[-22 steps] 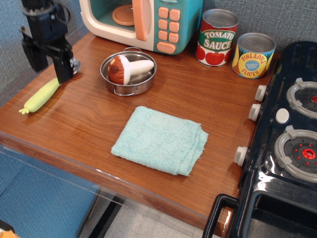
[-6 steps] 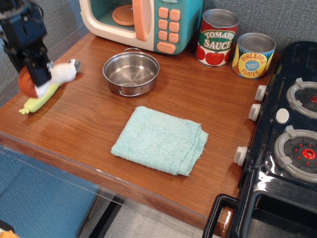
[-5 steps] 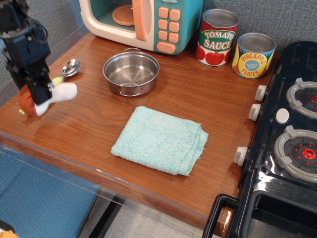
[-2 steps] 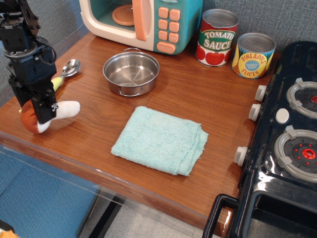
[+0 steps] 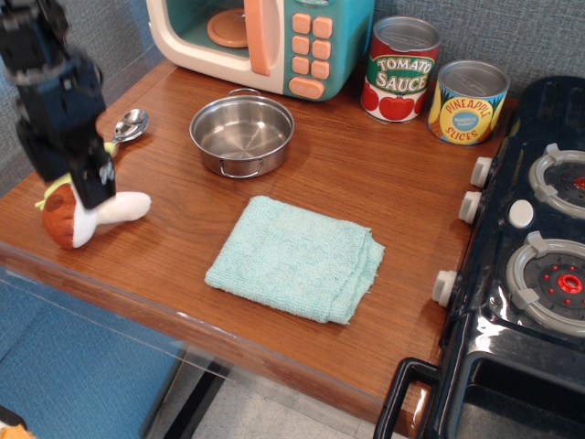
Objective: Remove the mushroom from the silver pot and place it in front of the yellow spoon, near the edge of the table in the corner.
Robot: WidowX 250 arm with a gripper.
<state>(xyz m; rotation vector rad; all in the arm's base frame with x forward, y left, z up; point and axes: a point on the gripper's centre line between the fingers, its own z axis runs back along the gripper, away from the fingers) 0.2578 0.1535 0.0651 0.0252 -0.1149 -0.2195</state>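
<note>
Table (image 5: pixel 302 174) corner: mushroom (image 5: pixel 87 215) just beneath the jaws, which are open.

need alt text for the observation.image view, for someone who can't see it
A black robot gripper hangs over a plush mushroom lying on its side near the front left corner of a wooden table, just in front of a yellow spoon. An empty silver pot sits behind a folded teal cloth, with a toy microwave at the back.

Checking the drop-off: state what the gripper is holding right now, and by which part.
Nothing. The gripper sits right above the mushroom, which lies on the table, at the join of cap and stem; its fingertips are blurred, but the jaws are open.
</note>
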